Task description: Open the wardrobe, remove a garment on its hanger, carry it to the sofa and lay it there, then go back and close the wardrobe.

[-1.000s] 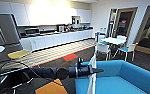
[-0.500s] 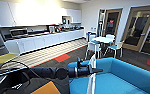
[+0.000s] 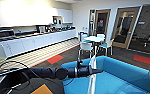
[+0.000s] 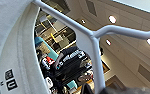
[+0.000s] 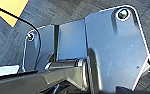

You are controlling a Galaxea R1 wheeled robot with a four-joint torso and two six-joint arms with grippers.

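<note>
Panning rightward, the head camera is bringing the sofa closer while the left gripper, clamping the hanger with the garment, is carrying it for laying down.

The sofa is found straight ahead and to the right, with the left arm stretched in from the left before it. The garment is hung at the arm's end, over the sofa. A round table with chairs is set behind the sofa, and a long tabletop is run along the left wall
</note>
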